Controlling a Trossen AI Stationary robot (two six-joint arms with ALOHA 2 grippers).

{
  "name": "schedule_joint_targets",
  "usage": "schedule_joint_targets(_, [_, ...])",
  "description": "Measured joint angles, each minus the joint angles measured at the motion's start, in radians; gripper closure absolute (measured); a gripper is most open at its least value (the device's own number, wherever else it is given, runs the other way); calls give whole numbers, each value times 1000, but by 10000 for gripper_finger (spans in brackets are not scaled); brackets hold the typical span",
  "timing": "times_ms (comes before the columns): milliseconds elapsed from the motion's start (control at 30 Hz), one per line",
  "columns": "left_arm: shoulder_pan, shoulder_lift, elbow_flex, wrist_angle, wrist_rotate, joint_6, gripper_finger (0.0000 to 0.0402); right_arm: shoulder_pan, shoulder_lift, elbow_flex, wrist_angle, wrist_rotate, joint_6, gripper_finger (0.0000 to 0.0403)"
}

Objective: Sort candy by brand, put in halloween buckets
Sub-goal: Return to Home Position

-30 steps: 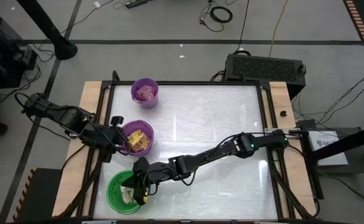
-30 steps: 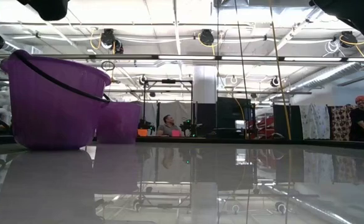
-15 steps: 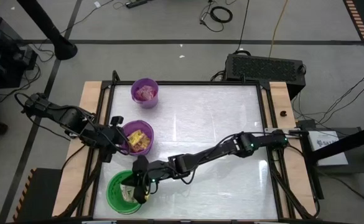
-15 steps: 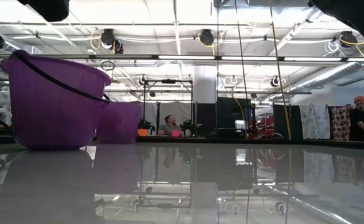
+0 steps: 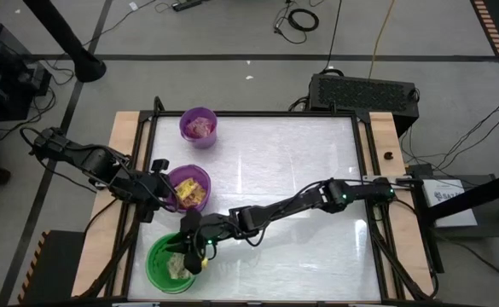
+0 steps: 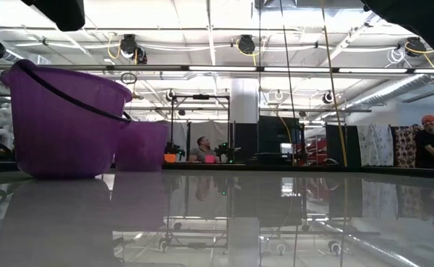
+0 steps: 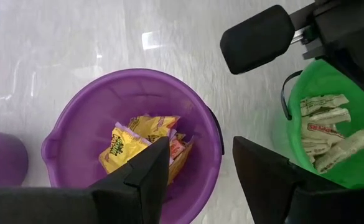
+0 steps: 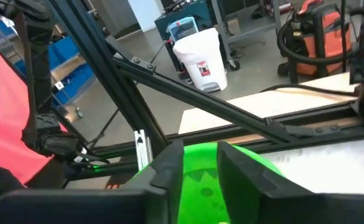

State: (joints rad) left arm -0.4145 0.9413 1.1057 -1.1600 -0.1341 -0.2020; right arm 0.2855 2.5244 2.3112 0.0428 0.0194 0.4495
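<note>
Because the right gripper (image 5: pixel 191 254) hangs released and empty over the green bucket (image 5: pixel 151 260) of pale candy (image 7: pixel 325 130), it should rise straight up before swinging home, clear of the left gripper (image 5: pixel 157 194), also released and empty, poised by the wide purple bucket (image 7: pixel 76 124) of yellow packets (image 7: pixel 135 140).

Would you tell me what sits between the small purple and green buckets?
The wider purple bucket, holding yellow packets, stands between them in the high view; the right gripper hangs over the green bucket, the left gripper beside the wider one.
</note>
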Motion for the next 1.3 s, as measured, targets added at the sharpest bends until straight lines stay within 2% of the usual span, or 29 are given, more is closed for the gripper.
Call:
schedule_joint_targets(167, [0,0,0,0,0,-2,217,-7,0,2,-1,0,-67,285])
schedule_joint_targets(300, [0,0,0,2,0,-3,217,-17,-10,43,5,-1,-69,276])
schedule_joint_targets(367, [0,0,0,14,-1,-2,217,-29,-45,39,-31,-34,-70,275])
schedule_joint_targets(500, [0,1,0,65,-5,-3,217,-66,-136,39,-303,-147,-70,275])
schedule_joint_targets(633, [0,2,0,162,-21,-28,217,-92,-216,38,-617,-156,-87,275])
schedule_joint_targets(733, [0,2,0,276,-58,-58,217,-100,-270,38,-790,-155,-160,277])
schedule_joint_targets(867, [0,1,0,449,-147,-80,217,-107,-326,39,-930,-150,-262,296])
schedule_joint_targets(1000, [2,1,0,601,-217,-33,217,-129,-374,38,-1059,-147,-338,320])
schedule_joint_targets(1167, [38,-37,0,686,-194,-28,217,-152,-423,38,-1172,-149,-405,350])
schedule_joint_targets(1300, [79,-113,0,664,-195,-27,217,-170,-455,38,-1264,-153,-464,372])
